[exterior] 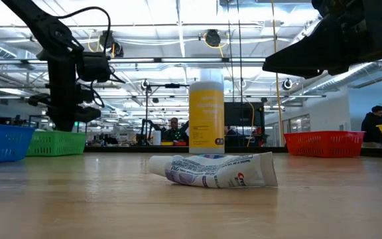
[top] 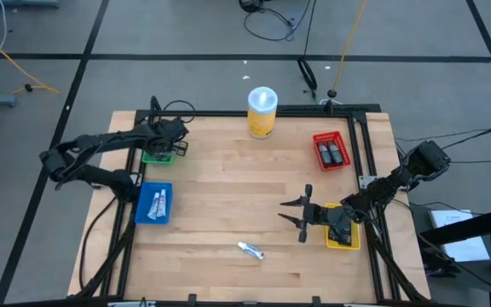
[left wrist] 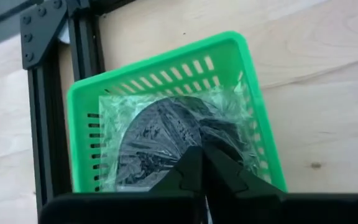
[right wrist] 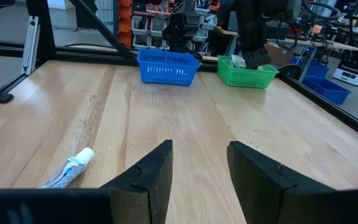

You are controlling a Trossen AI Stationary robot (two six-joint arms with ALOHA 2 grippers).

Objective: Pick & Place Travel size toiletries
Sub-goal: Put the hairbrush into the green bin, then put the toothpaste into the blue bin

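A round dark packet in clear wrap (left wrist: 166,134) lies in the green bin (left wrist: 79,99) at the table's far left. My left gripper (left wrist: 202,155) is shut, slanting down right over the packet. A white toothpaste tube (top: 251,250) lies flat on the wood near the front edge, also seen as the tube (exterior: 214,171) in the low view. My right gripper (top: 301,217) stands open and level above the table, to the right of the tube (right wrist: 70,171) and a little farther back, with nothing between its fingers. My left gripper's shut fingertips (left wrist: 194,163) come slanting down from above over the middle of the packet's wrapped top (left wrist: 185,134). I cannot tell whether they touch the wrap or stand just above it. The packet lies flat on the bin's floor.
A blue bin (top: 154,203) with tubes stands at the left, a red bin (top: 332,151) with black bottles at the far right, and a yellow bin (top: 343,237) under my right arm. A yellow canister (top: 262,111) stands at the far edge. Bare wood lies in the middle.
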